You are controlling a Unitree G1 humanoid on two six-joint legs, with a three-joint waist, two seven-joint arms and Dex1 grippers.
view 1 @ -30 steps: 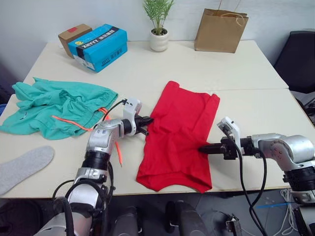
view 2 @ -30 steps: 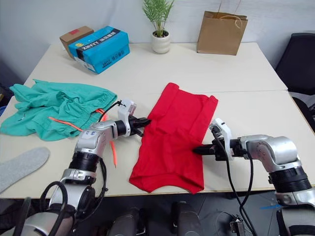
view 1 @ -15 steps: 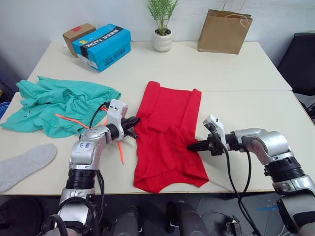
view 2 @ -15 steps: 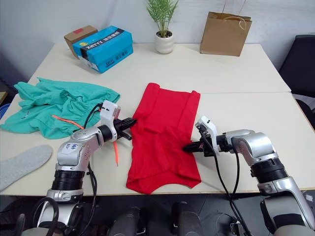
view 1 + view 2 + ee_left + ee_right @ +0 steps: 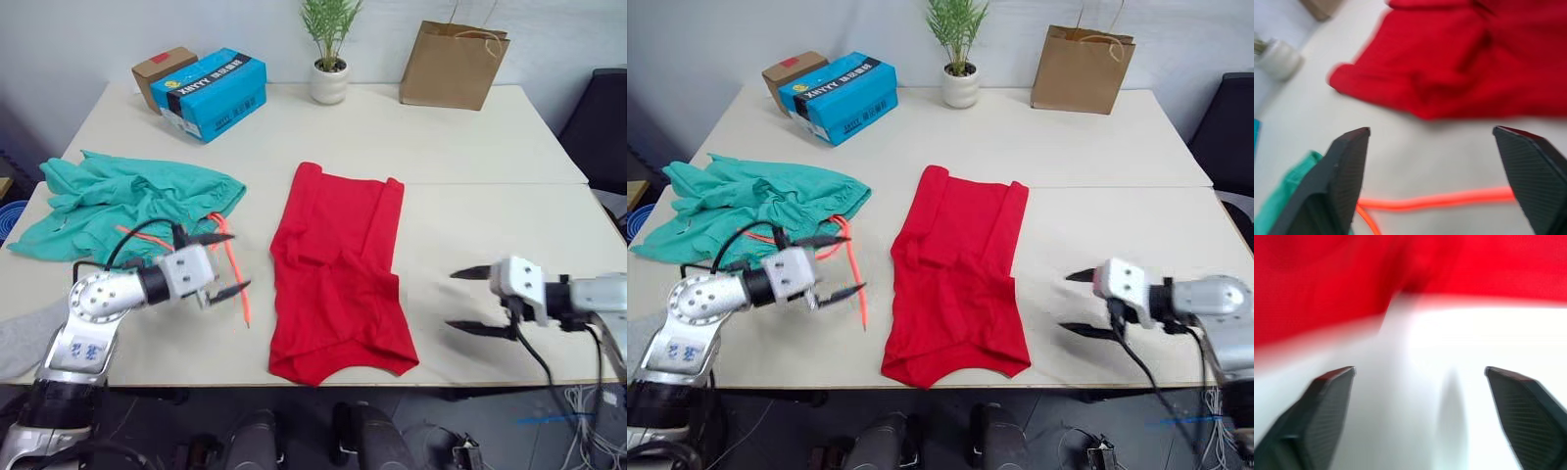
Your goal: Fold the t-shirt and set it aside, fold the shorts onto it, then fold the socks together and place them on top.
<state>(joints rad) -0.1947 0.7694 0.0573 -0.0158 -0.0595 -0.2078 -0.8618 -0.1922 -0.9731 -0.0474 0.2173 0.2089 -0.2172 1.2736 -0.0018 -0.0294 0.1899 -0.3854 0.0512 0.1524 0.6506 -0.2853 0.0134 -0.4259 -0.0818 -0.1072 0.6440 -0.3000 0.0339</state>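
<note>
Red t-shirt (image 5: 333, 279) lies narrow; left gripper (image 5: 223, 262) and right gripper (image 5: 472, 301) spread wide, empty — best pinch the near hem evenly.

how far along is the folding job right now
Early. The t-shirt lies folded lengthwise into a long strip, not yet set aside. Both pincers, left and right, are open and hold nothing, one on each side of it. The shorts are bunched and unfolded, and a sock lies at the table edge.
</note>
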